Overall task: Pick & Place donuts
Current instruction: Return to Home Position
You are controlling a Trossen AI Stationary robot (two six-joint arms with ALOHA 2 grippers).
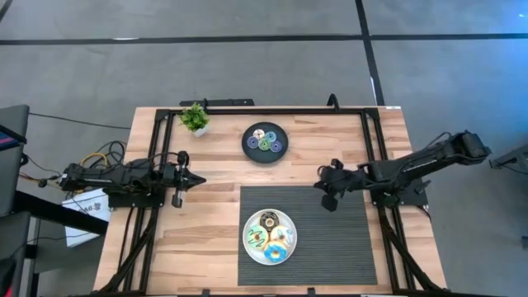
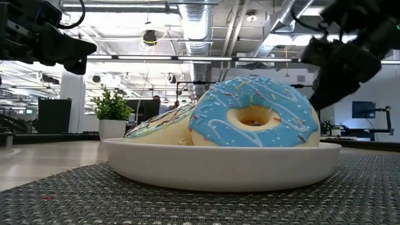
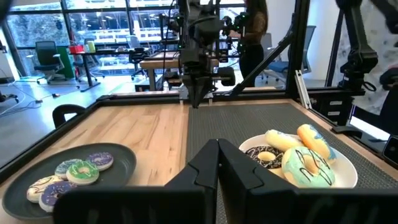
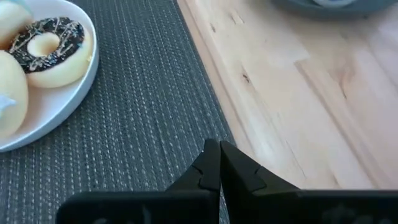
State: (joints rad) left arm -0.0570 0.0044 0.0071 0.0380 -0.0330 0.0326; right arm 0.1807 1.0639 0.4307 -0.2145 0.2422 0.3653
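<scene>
Left gripper (image 1: 195, 177) and right gripper (image 1: 320, 188): fingers fully closed, holding nothing, tips facing each other. The large donuts (image 1: 268, 221) sit on the white plate (image 1: 244, 239), near the right fingertips and off to one side. The minis (image 1: 265, 143) fill the black plate (image 1: 265, 124), ahead of the left fingertips. Judged light, rigid, slick-iced — grip across one side of the ring, through the hole.

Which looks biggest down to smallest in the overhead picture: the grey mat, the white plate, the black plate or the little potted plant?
1. grey mat, by far the largest.
2 and 3. white plate and black plate: nearly alike, the white one perhaps slightly wider.
4. potted plant, the smallest.
</scene>
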